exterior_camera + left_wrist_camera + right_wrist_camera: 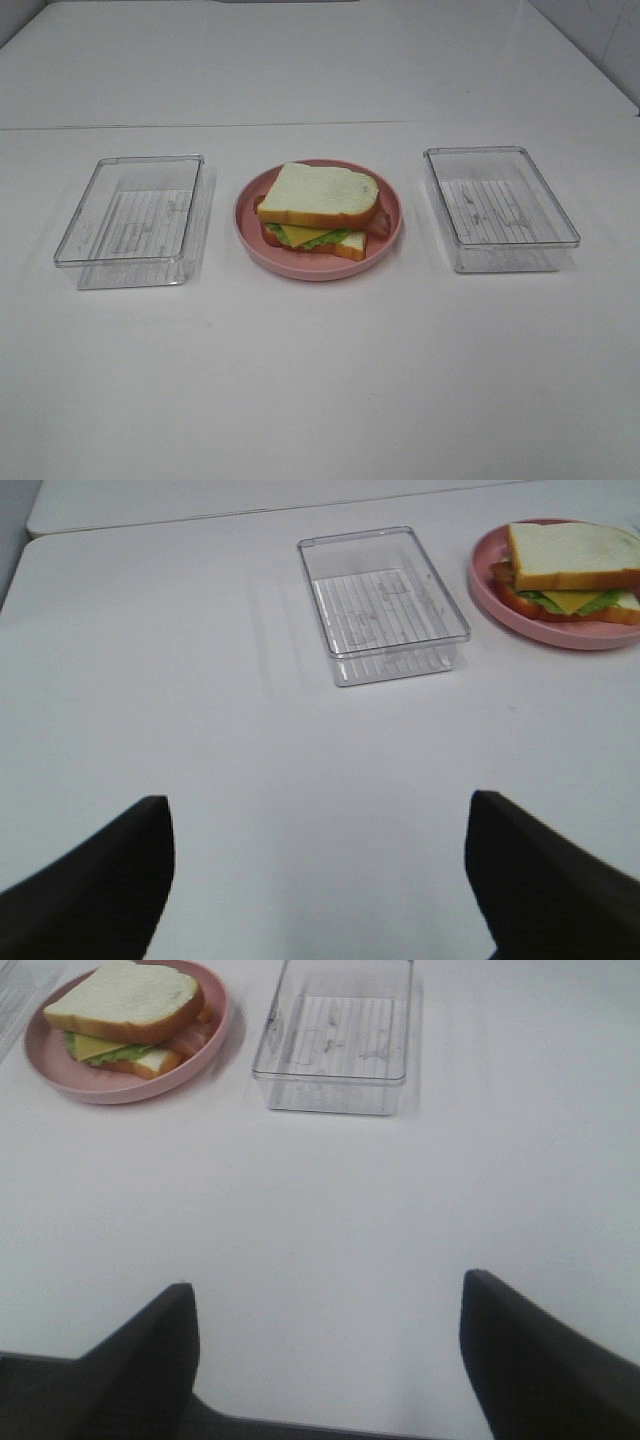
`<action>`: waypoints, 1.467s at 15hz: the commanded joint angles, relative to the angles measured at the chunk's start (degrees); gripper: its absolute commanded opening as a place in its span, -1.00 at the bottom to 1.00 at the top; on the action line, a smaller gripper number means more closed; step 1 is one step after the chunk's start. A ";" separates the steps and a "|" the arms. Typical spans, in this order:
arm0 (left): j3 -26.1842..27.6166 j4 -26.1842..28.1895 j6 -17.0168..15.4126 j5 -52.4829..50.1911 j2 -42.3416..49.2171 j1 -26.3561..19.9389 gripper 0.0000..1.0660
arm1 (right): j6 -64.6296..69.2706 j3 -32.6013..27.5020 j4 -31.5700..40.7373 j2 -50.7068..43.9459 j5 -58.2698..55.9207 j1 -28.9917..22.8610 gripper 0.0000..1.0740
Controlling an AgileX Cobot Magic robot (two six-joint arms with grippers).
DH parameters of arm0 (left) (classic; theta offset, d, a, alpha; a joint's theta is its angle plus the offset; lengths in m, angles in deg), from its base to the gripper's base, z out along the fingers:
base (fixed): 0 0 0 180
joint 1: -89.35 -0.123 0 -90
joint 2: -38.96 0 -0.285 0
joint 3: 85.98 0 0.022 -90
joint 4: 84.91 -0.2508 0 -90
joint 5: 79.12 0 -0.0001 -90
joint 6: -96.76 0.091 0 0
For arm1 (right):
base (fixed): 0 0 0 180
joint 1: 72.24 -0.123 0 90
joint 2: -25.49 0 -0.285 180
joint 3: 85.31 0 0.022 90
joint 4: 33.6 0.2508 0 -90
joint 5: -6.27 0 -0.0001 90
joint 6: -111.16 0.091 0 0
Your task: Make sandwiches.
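My left claw [318, 880] is wide apart and holds nothing. Its two dark fingers [90, 890] hang over the bare white table [200, 730] and touch no thing. My right claw [330, 1360] is wide apart too, with nothing between its fingers [540, 1360], and it also hangs over bare table. Neither claw shows in the high view. The sandwich [320, 208] sits in the middle of the table on a round pink plate [250, 235]. It has a white bread slice with a brown crust on top, then yellow cheese, green lettuce and a bit of red-brown bacon poking out, and another bread slice at the bottom. The top slice sits a little crooked over the bottom one. A clear plastic tray [130, 220] stands on the left of the plate, and another clear tray [500, 208] stands on the right. Both trays are near the plate but do not touch it. Both claws are well apart from the sandwich, the plate and the trays.
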 commanded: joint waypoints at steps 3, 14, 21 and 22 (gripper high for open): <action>-0.17 0.34 0.00 -0.63 1.38 -7.10 0.44 | -0.69 -0.11 0.11 -0.29 0.74 3.32 0.30; -0.17 0.34 -0.34 -0.63 1.38 -6.99 0.44 | -0.69 -0.17 0.40 -6.42 0.74 3.32 0.30; -0.17 0.29 0.00 -0.63 1.43 -7.05 0.44 | -0.69 -0.17 0.40 -6.42 0.74 3.32 0.30; -0.17 0.29 0.00 -0.63 1.43 -7.05 0.44 | -0.69 -0.17 0.40 -6.42 0.74 3.32 0.30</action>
